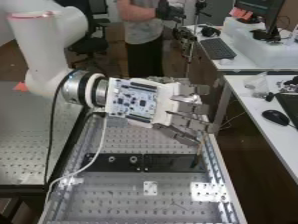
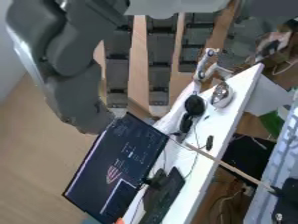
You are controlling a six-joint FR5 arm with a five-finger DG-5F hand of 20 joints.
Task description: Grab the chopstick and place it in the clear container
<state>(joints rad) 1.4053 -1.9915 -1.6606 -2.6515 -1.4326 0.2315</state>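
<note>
Chopstick (image 1: 199,145) of light wood, nearly upright with a slight lean, lower end at the right-hand end of a long black plate (image 1: 117,168) on the bench; upper end near the fingertips. Nearest the camera, a perforated metal benchtop (image 1: 110,200), bearing a small white plate (image 1: 150,188) roughly midway across. Beyond, the long black plate, set crosswise, with two round fittings (image 1: 134,159) on its left half. Above and past the plate, the robot hand (image 1: 189,108), reaching in from the left at the end of the white arm (image 1: 45,59): fingers straight and spread, with gaps between them, and thumb held off to one side. White circuit board (image 1: 136,100) mounted at the base of the hand; white cable (image 1: 98,150) and black cable (image 1: 52,117) trailing below the arm. In the wrist view, the same chopstick on a slant, one end at a dark fixture, the other apart from the fingers. To the left, a second perforated table (image 1: 33,145); to the right, a white desk (image 1: 256,106) with a black mouse (image 1: 275,117) and a crumpled clear item (image 1: 258,84), exact kind unclear. Farther off, a keyboard (image 1: 217,48) on another white desk (image 1: 246,62), a tripod (image 1: 193,52) and an office chair (image 1: 86,37).
</note>
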